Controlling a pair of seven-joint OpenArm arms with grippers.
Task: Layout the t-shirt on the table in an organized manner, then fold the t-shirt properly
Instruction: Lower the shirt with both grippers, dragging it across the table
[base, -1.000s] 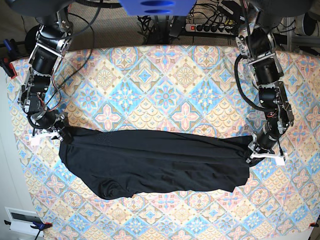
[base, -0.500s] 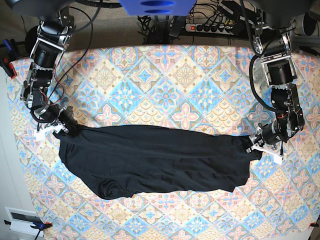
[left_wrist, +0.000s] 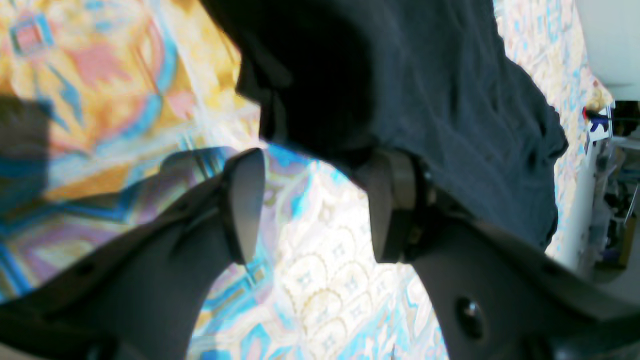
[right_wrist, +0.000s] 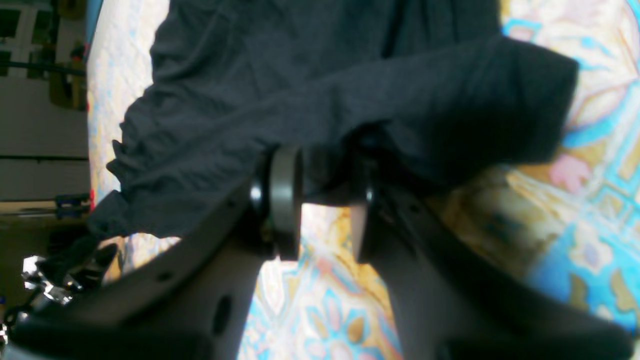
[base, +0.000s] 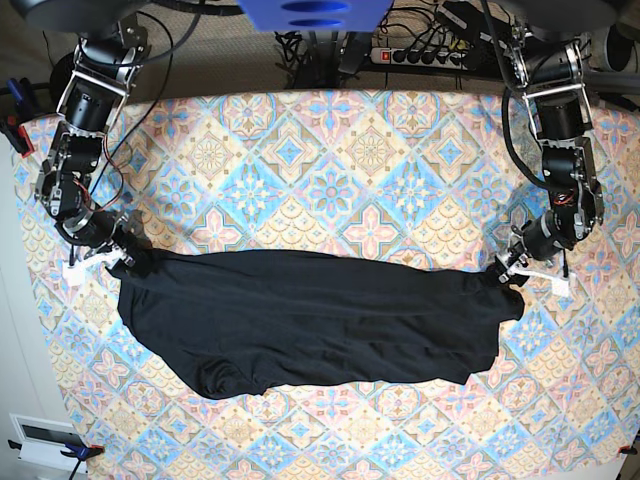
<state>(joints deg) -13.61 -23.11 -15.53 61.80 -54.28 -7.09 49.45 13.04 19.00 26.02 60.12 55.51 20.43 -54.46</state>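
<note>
Nearest the base camera, the shirt (base: 300, 320) lies across the tabletop (base: 330, 150) as a long dark band, its near edge bunched and uneven towards the right arm's side.

At the two far corners sit the arms. The left gripper (left_wrist: 310, 200) has its jaws spread wide with patterned cloth showing between them; the shirt's corner drapes over the tip of one finger (left_wrist: 390, 200) but is not pinched. The right gripper (right_wrist: 325, 200) has its jaws part-way apart with dark fabric hanging over and between their tips. The wrist view is blurred, so whether they pinch it I cannot tell.

The risk, as I judge it, is a snag. If either arm lifts away while cloth is caught on a fingertip, that corner would be dragged and the band pulled crooked. The rumpled near edge, if left, would carry creases into the fold.
</note>
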